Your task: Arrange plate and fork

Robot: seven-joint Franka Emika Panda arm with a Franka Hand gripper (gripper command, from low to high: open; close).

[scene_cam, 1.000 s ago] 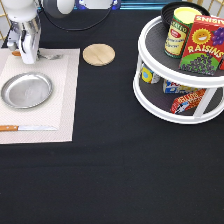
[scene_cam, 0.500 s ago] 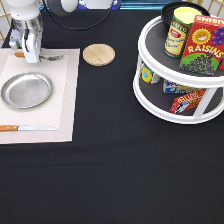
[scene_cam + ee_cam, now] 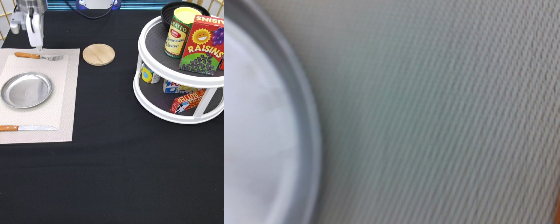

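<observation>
Plate (image 3: 26, 90) sits on a pale placemat (image 3: 67, 100) at nine o'clock of the exterior view, lying flat and shiny, with bare mat all round it. Fork (image 3: 38, 56) lies at the plate's twelve o'clock, along the mat's far edge, handle toward nine o'clock and tines toward three; it is apart from the plate. A knife (image 3: 27, 128) lies at the plate's six o'clock, also on the mat, its blade pointing to three o'clock. The fingers (image 3: 36, 46) hang at eleven o'clock of the view, tips just above the fork's middle; whether they are spread, pressed together or touching the fork I cannot tell. A wooden disc (image 3: 99, 54) rests on the black tabletop (image 3: 115, 175) just beside the mat's far corner, at twelve o'clock of the view. At two o'clock stands a white two-tier rack (image 3: 150, 95) with a can (image 3: 177, 32) and a raisin box (image 3: 202, 45) on its upper shelf and small packets below. The wrist view shows the plate's rim (image 3: 303, 125) against the woven mat (image 3: 449, 110).
</observation>
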